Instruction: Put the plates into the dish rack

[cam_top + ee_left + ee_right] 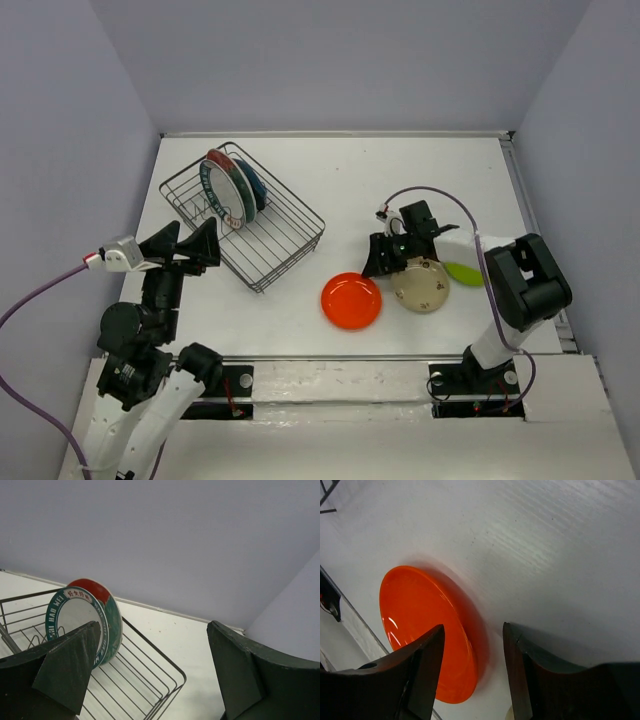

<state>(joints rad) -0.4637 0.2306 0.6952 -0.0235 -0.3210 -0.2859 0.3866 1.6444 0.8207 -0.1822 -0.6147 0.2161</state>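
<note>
The dish rack (290, 192) stands at the back left and holds three upright plates: teal-rimmed white (222, 190), red (233, 172) and dark blue (258, 186). The orange plate (351, 300), the speckled beige plate (421, 285) and the lime green plate (463, 272) lie flat at centre right. My left gripper (193, 234) is open and empty at the rack's near left corner. Its wrist view shows the rack (155, 648), the teal-rimmed plate (75, 615) and the red plate (92, 587). My right gripper (383, 268) is open, low over the orange plate's (420, 625) right rim.
The rack's right half has free divider slots. Walls close the table at the back and on both sides. The right arm's cable (440, 195) loops above the beige plate. A sliver of the beige plate (509, 713) shows at the bottom of the right wrist view.
</note>
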